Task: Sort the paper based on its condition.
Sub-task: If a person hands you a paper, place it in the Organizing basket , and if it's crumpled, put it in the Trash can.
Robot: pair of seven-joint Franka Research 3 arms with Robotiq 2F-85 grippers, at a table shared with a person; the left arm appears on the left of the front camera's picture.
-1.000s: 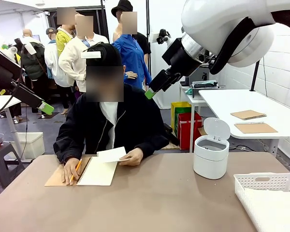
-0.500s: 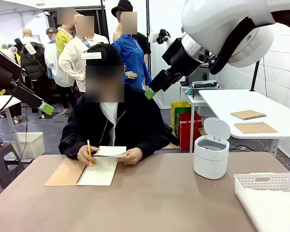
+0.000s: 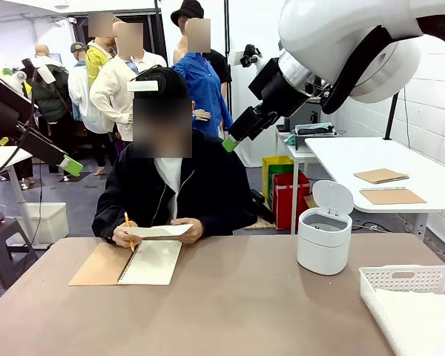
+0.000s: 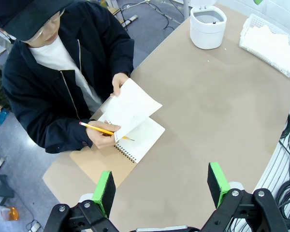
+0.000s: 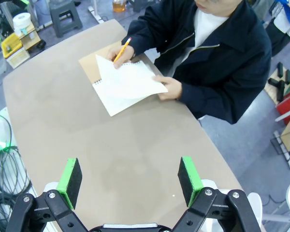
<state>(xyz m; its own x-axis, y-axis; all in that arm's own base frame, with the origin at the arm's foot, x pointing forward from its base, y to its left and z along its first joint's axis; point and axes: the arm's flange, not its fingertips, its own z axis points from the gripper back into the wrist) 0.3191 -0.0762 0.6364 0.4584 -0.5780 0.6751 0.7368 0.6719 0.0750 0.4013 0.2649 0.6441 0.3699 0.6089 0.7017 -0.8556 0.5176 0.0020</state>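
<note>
Across table, person lifts thin loose white sheet of paper [image 4: 131, 106] off open spiral notebook [image 4: 135, 140], one hand [image 4: 120, 82] on far edge, other hand [image 4: 102, 137] holding yellow pencil [image 4: 97, 128]. Left gripper [image 4: 162, 186] spread wide, empty, high above brown tabletop [image 4: 208, 106]. Right gripper [image 5: 129, 180] likewise spread, empty, aloft. White lidded bin [image 3: 324, 237] and white lattice basket [image 3: 408, 280] wait at robot's right. Risk: limp sheet sags or slides during handover, green pads crease it, spoiling condition check; early reach could bump person's hands.
</note>
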